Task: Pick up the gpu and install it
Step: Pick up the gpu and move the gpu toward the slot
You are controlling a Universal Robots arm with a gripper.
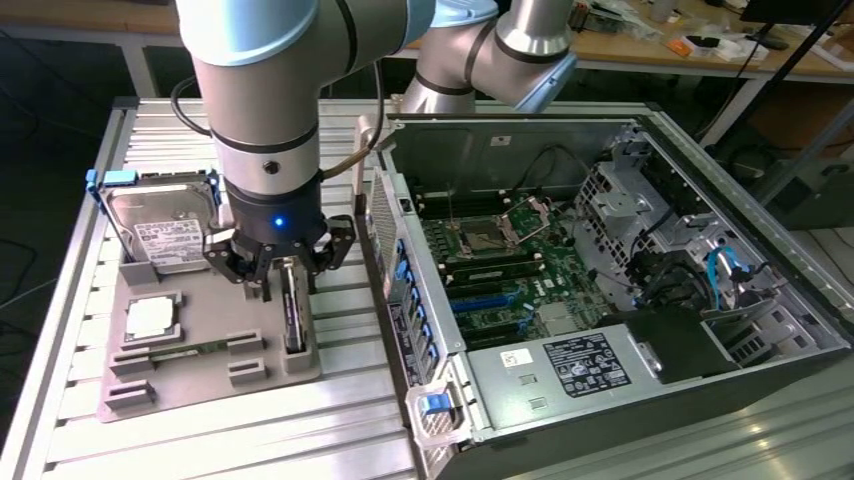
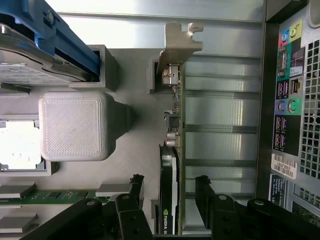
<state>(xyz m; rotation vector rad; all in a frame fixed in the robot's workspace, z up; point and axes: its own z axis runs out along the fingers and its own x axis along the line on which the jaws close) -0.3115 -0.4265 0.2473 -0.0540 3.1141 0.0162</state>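
Now the open jaws sit 1 on each side of the gpu [image 1: 298, 325], standing on edge in the grey holder [image 1: 200, 390] at the exterior view's lower left, so a crooked squeeze might make it slip.

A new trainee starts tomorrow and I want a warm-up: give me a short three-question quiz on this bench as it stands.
1. True or false: the gpu is already seated in the computer case.
2. What colour is the frame around the hard drive?
3. The gripper is: A) open, straddling the gpu; B) shut on the hard drive; C) inside the case.
Key: 1 false; 2 blue; 3 A.
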